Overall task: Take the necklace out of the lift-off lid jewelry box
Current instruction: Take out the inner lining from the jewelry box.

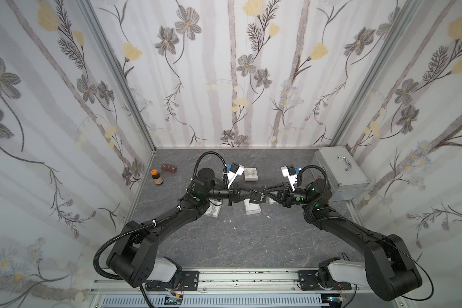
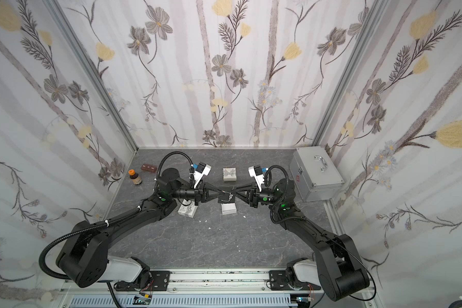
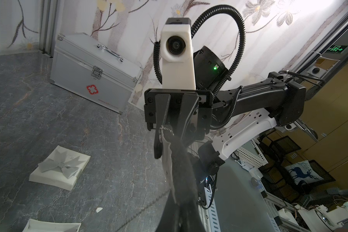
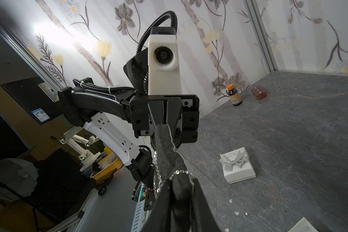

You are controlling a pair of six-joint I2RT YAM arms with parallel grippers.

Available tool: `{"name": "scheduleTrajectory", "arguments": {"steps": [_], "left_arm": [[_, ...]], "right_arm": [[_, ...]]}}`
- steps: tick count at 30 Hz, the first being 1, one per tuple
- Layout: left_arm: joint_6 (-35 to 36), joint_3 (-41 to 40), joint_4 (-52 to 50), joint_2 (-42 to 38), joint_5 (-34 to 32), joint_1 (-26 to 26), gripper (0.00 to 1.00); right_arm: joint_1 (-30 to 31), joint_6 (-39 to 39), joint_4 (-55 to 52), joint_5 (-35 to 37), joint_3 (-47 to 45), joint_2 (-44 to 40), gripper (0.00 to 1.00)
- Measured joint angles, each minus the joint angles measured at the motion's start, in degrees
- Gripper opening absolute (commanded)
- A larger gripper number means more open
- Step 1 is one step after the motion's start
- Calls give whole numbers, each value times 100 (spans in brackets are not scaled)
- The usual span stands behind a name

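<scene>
At far left we see a bottle (image 1: 157,178) and a brown block (image 1: 169,168) by the wall, well apart from the work. The left arm (image 1: 171,216) reaches in from the front rail, elbow out and forearm angled inward, with its wrist level so the gripper points straight across the table. The left gripper (image 1: 252,192) is clamped tight on 1 end of a black pad (image 1: 256,199), which is held in the air. Under this forearm lies a white lid (image 1: 214,211) with a bow.

In both top views the pad hangs just above an open white box (image 1: 252,209) (image 2: 229,209). Behind it stands a bow box (image 1: 250,174). The necklace (image 4: 179,172) is out of the box, its chain draped across the pad.

The right arm (image 1: 339,224) mirrors the left, and the right gripper (image 1: 265,192) meets the other tip to tip. Its jaws stand narrow on either side of the pad's other end, and we cannot tell whether they press it. At far right sits a metal case (image 1: 339,170).

Only the right wrist view shows the left jaws head-on, closed to a thin slit, and the chain looped over the pad's edge. Both wrist views show chain links at the right fingertips. The top views alone show the pad directly over the open box.
</scene>
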Motion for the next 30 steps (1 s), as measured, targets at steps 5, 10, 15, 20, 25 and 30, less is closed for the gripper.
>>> {"name": "scheduleTrajectory", "arguments": {"steps": [5,10,15,20,25,30], "left_arm": [[323,31,-450,-7,-391,4,6],[525,28,-756,-28,-684,4,26],[682,11,-970,-90,-1010,9,38],[879,4,-1266,-195,-1438,-13,37],[1176,13,-1626,-326,-1849,-247,35],[1344,131,-1725,-201,-2035,-562,35]], "right_arm": [[-2,-140,-210,4,-2,-146,9],[-2,-426,-702,74,33,-332,3],[-7,-892,-1508,398,229,-490,0],[-7,-1419,-2693,1207,651,-533,0],[-2,-1884,-3836,2131,1119,-544,0],[44,-2111,-4356,2404,1147,-531,0]]}}
